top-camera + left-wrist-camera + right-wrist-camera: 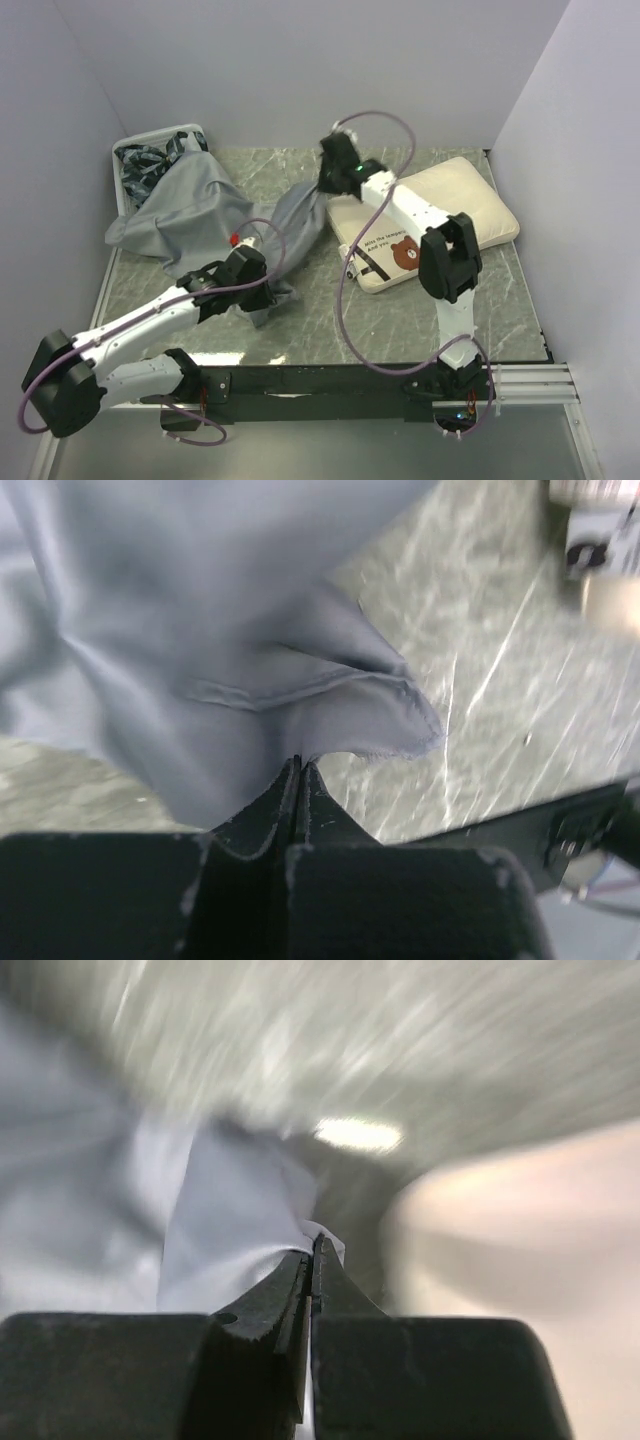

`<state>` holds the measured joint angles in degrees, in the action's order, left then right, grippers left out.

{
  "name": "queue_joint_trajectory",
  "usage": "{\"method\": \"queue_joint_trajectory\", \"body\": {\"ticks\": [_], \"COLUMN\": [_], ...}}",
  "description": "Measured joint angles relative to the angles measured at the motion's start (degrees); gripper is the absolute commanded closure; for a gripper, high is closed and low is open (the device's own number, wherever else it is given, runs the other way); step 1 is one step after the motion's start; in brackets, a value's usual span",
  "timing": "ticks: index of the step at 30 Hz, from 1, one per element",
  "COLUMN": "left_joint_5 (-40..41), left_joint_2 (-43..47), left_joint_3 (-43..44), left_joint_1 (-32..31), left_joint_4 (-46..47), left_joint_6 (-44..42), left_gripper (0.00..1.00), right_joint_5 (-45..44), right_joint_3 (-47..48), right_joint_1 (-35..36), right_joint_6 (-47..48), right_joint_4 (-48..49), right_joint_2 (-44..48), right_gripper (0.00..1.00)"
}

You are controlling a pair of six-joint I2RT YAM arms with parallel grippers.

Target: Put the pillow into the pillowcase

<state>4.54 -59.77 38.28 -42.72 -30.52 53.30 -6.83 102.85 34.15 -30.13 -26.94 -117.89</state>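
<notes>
Cream-white, the pillow (440,225) lies flat on the table (500,300) around 2 o'clock, bear print up, not yet inside anything. Just beside it, toward 9 o'clock, the grey pillowcase (190,215) sprawls limp and wrinkled, its far end reaching the white basket (150,150) at 11 o'clock.

The right gripper (325,192) has its jaws clenched on a fold of the case's edge next to the pillow. The left gripper (255,290) is clamped on the hemmed edge nearer 7 o'clock.

From where I stand, the job now looks like opening the mouth. Done well, each pinch takes one layer only, which I cannot confirm. The two arms should lift and draw apart evenly, so the opening gapes toward the pillow at 3 o'clock without the hem slipping free.
</notes>
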Motion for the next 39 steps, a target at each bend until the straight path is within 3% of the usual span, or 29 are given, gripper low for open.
{"method": "queue_joint_trajectory", "body": {"ticks": [5,8,9,10,11,12,13,15,17,21,27,29,33,39], "left_joint_5": [-6.58,-8.00,-8.46,-8.90,-9.31,-9.70,-10.10,-10.62,-10.73,-9.25,-3.69,-2.97,-3.02,-3.19], "left_joint_2": [-7.37,-12.00,-13.33,-14.45,-15.26,-15.91,-16.24,-16.15,-15.67,-14.14,-14.99,-18.38,-29.44,-43.17], "left_joint_3": [0.00,1.20,2.01,2.69,3.13,3.34,3.41,3.45,4.24,8.68,17.77,20.50,25.31,30.73], "left_joint_1": [-1.75,-3.85,-4.57,-5.35,-6.01,-6.58,-6.91,-7.30,-7.34,-7.34,-5.46,-3.45,0.50,1.95], "left_joint_4": [3.06,5.95,6.62,7.17,7.45,7.58,7.28,6.38,5.07,2.80,5.88,8.79,15.63,19.93], "left_joint_6": [-3.34,-4.81,-5.31,-5.77,-6.12,-6.51,-6.86,-7.48,-7.96,-8.66,-7.32,-6.73,-5.33,-4.98], "left_gripper": [0.99,0.99,0.96,0.80,0.71,0.66,0.54,0.44,0.40,0.37,0.40,0.45,0.48,0.47], "right_joint_5": [-5.90,-6.69,-6.95,-7.15,-7.32,-7.39,-7.72,-8.35,-9.25,-11.45,-11.80,-9.94,-7.54,-5.86], "right_joint_3": [9.03,13.27,14.45,15.23,15.87,16.37,16.92,16.74,15.37,7.23,-12.00,-19.21,-26.58,-35.56], "right_joint_1": [-8.70,-10.93,-10.95,-10.91,-10.93,-10.84,-10.73,-10.80,-10.99,-11.52,-12.09,-12.17,-11.72,-7.80], "right_joint_6": [4.33,5.90,6.54,6.97,7.45,7.76,8.59,9.18,9.86,10.29,8.50,7.37,6.73,6.78], "right_joint_4": [-4.57,-7.96,-8.57,-8.85,-9.22,-9.70,-10.12,-10.43,-10.51,-10.25,-7.19,-4.90,-1.44,0.39], "right_joint_2": [-1.09,-3.28,-4.42,-5.38,-6.43,-7.21,-8.15,-8.68,-8.11,-1.86,17.42,24.83,30.29,28.68], "right_gripper": [0.99,0.91,0.84,0.75,0.65,0.42,0.34,0.15,0.09,0.00,0.02,0.07,0.12,0.11]}}
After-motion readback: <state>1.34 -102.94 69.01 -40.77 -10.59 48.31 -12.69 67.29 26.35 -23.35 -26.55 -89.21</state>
